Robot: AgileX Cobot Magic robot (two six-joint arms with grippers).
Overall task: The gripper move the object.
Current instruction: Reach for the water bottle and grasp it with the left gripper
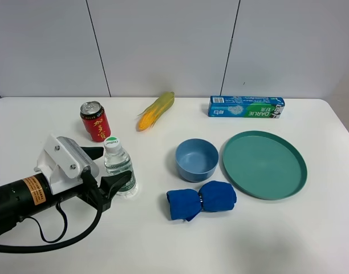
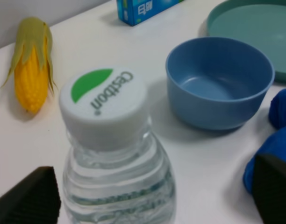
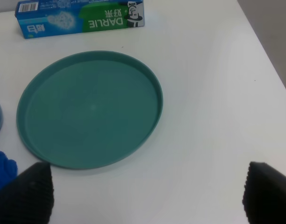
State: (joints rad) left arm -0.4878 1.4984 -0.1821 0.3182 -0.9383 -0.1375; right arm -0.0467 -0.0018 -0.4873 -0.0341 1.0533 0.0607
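Observation:
The clear water bottle with a white cap stands upright on the white table, right of the red soda can. My left gripper is open, with one black finger on each side of the bottle's body. In the left wrist view the bottle sits between the fingers, close to one fingertip and well apart from the other. My right gripper is open and empty over bare table, next to the green plate. It is out of the exterior view.
A blue bowl and a blue cloth lie right of the bottle. The green plate is further right. A corn cob and a toothpaste box lie at the back.

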